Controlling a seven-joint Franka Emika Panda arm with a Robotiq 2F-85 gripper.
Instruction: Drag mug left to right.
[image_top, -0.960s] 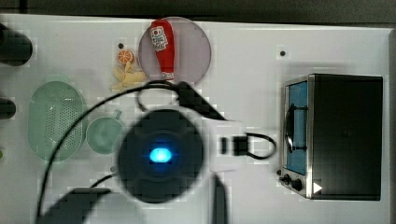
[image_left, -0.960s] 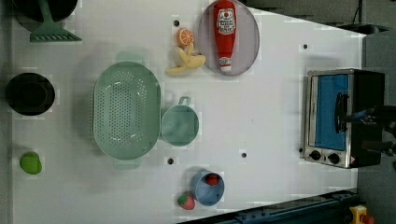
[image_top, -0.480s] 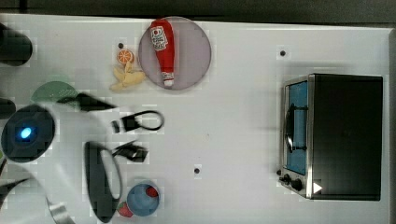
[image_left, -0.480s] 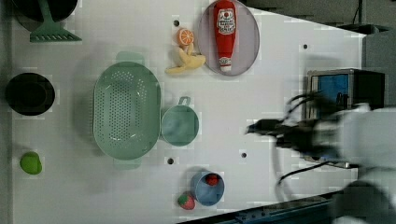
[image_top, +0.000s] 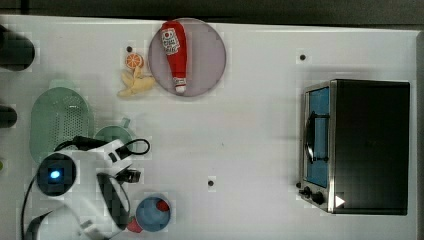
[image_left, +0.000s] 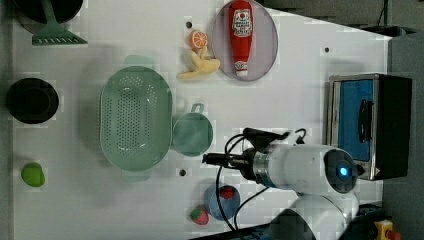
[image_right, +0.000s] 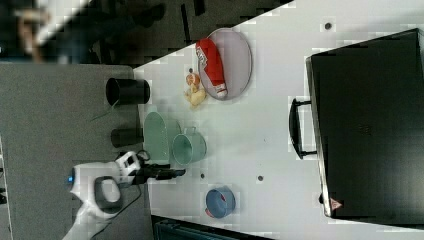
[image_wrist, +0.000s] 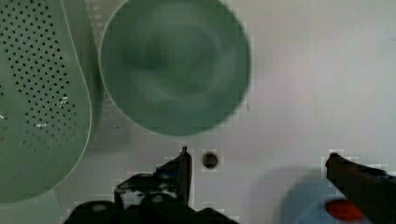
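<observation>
The pale mint-green mug (image_left: 192, 134) stands upright on the white table, its small handle pointing away from the gripper, right beside the green perforated colander (image_left: 135, 117). My gripper (image_left: 207, 159) hovers just below the mug's rim in the left view, close to it but apart. In the wrist view the mug (image_wrist: 175, 65) lies ahead of the gripper (image_wrist: 257, 161), whose dark fingers (image_wrist: 183, 168) are spread wide with table and part of the blue bowl between them. In the top view the arm covers part of the mug (image_top: 114, 134).
A blue bowl (image_left: 222, 202) with red pieces sits close behind the gripper. A toaster oven (image_left: 370, 125) stands at the left view's right. A plate (image_left: 265, 35) bears a ketchup bottle, with banana and orange slice beside it. Black cups (image_left: 32, 100) line the left view's left edge.
The arm has swung across the table and come down beside the mug, its fingers now pointing down. The mug and colander have not moved. The fingers stay wide apart.
</observation>
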